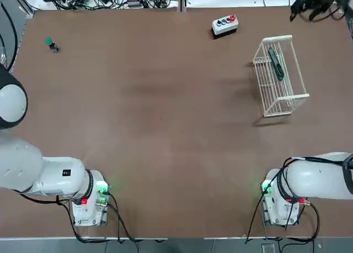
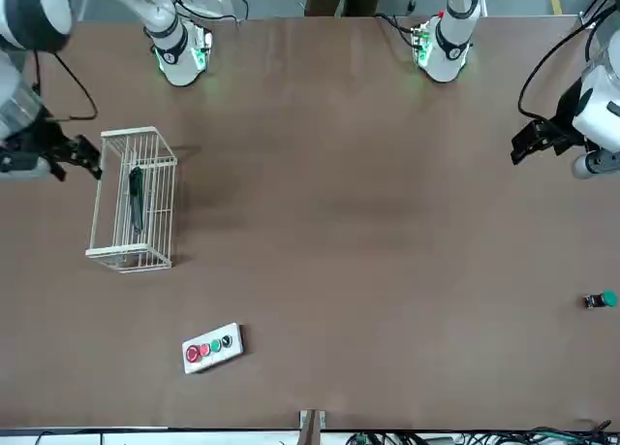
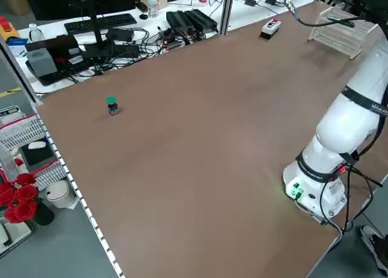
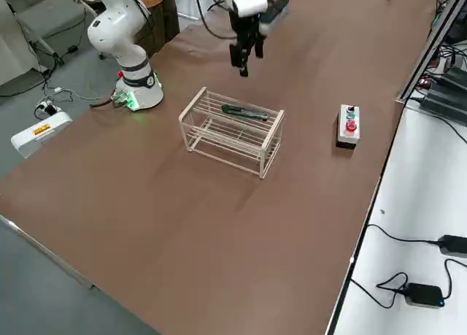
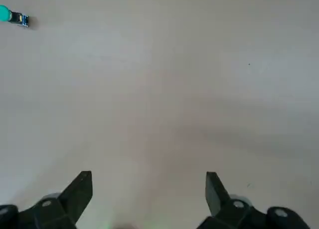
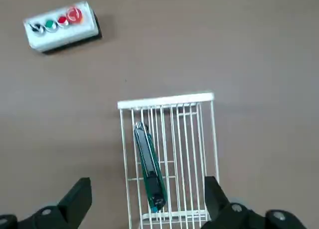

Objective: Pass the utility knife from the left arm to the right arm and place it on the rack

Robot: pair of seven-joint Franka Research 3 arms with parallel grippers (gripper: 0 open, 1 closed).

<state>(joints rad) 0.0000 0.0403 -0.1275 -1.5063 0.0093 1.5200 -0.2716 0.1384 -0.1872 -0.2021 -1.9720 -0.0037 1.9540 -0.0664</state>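
The utility knife (image 1: 276, 64) lies on top of the rack (image 1: 291, 60) at the far right of the table, lengthwise on the wires and free of any grip. It also shows in the right wrist view, where the knife (image 6: 149, 165) rests on the rack (image 6: 167, 102). My right gripper (image 1: 310, 6) hangs open and empty above and beyond the rack, its fingertips (image 6: 80, 197) spread wide. My left gripper (image 2: 525, 144) is raised at the table's left edge, open with nothing between its fingers (image 5: 81, 188).
A white button box (image 1: 225, 25) with red and green buttons stands at the far edge, left of the rack. A tiny green-capped object (image 1: 50, 43) sits at the far left. Cables and desk equipment (image 3: 121, 36) lie beyond the table's far edge.
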